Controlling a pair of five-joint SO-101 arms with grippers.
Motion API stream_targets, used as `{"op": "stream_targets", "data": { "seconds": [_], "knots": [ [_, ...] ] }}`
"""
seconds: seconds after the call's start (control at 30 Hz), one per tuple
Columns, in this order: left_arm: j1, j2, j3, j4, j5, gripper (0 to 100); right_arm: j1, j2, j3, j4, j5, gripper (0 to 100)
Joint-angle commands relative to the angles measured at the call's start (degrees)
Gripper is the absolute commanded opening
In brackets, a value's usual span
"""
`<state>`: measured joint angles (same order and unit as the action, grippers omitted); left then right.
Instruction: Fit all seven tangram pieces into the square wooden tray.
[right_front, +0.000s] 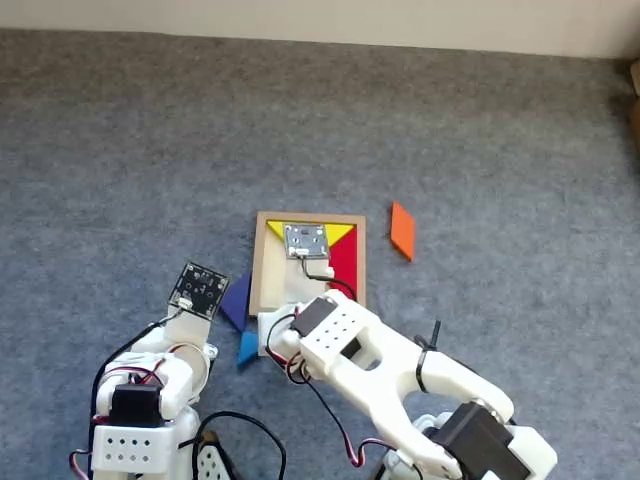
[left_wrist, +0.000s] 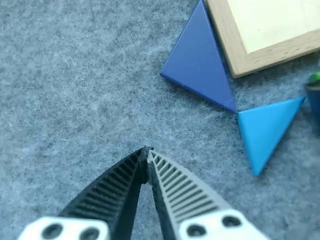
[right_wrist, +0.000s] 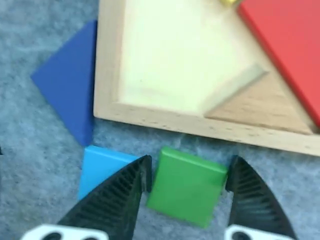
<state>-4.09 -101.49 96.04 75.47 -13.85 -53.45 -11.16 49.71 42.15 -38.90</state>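
Your right gripper (right_wrist: 190, 169) is down at the near edge of the tray (right_wrist: 107, 75). Its jaws are spread, and the green square (right_wrist: 186, 192) sits flat on the carpet (right_wrist: 30, 165) right between the fingers (right_wrist: 125, 195). Each tip is hard up against a side of the square, but I can't tell if they're actually pinching it. The square is outside the tray, just beside the wooden rim with a thin strip of carpet between them. It's also right next to the light blue triangle (right_wrist: 100, 167), and one finger comes down between the two.

The dark blue triangle (left_wrist: 200, 60) lies along the tray's outer side by that same corner, one tip nearly touching the light blue one. Inside the tray you've got the red piece (right_front: 345, 262) and the yellow piece (right_front: 342, 232) up at the far end, and the near part of the floor is bare wood. The orange parallelogram (right_front: 402, 231) is on the carpet off the tray's other side, near it but apart.

Your left gripper (left_wrist: 146, 154) is closed, tips pressed together. It hovers over plain carpet, a fair way short of both blue triangles.
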Motion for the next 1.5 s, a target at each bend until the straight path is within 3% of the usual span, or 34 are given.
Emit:
{"op": "stream_targets", "data": {
  "seconds": [0.0, 0.33, 0.5, 1.23, 1.37, 1.47],
  "knots": [
    [-0.48, -2.86, 1.1, 0.26, -0.7, 1, -0.48, -0.48, 1.01, 4.97, 0.0, 23.1],
    [-0.48, -2.86, 1.1, 0.26, -0.7, 1, -0.75, -0.4, 1.1, 7.25, 0.18, 23.2],
    [-0.48, -2.86, 1.1, 0.26, -0.7, 1, -0.66, -0.48, 1.36, 7.69, 5.1, 23.2],
    [-0.48, -2.86, 1.1, 0.26, -0.7, 1, -0.31, -0.4, 1.63, 15.25, 10.55, 22.8],
    [-0.48, -2.86, 1.1, 0.26, -0.7, 1, 2.77, -0.4, 1.54, 15.25, 12.57, 22.5],
    [-0.48, -2.86, 1.1, 0.26, -0.7, 1, 5.58, -0.57, 1.1, 15.25, 14.33, 16.4]
  ]
}}
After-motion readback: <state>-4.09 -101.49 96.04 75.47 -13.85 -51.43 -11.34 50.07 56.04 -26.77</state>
